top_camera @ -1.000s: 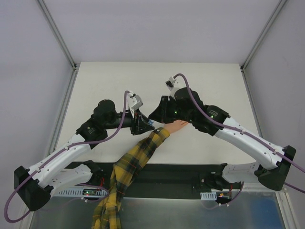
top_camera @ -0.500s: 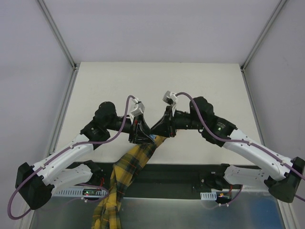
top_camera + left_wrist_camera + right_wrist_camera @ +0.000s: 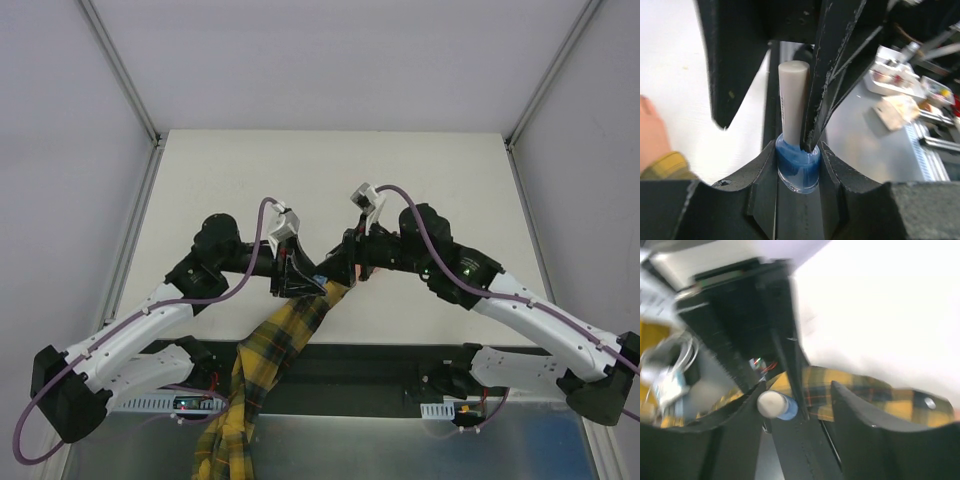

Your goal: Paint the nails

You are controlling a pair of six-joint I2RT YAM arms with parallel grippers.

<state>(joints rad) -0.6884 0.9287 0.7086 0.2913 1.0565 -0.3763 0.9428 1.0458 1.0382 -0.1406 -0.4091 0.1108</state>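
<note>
Having just let go, the right pincer (image 3: 800,410) now stands spread about the cap (image 3: 792,100) of the blue polish bottle (image 3: 798,167) pinched by the left pincer (image 3: 799,176), probably to re-dip the brush.

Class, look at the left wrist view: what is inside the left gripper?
A blue polish bottle with a pale cap, clamped. A black finger covers the cap's right edge.

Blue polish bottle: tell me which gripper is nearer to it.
Left. The left gripper has its fingers clamped on the polish bottle; the right gripper stands open around the white cap, not gripping.
</note>
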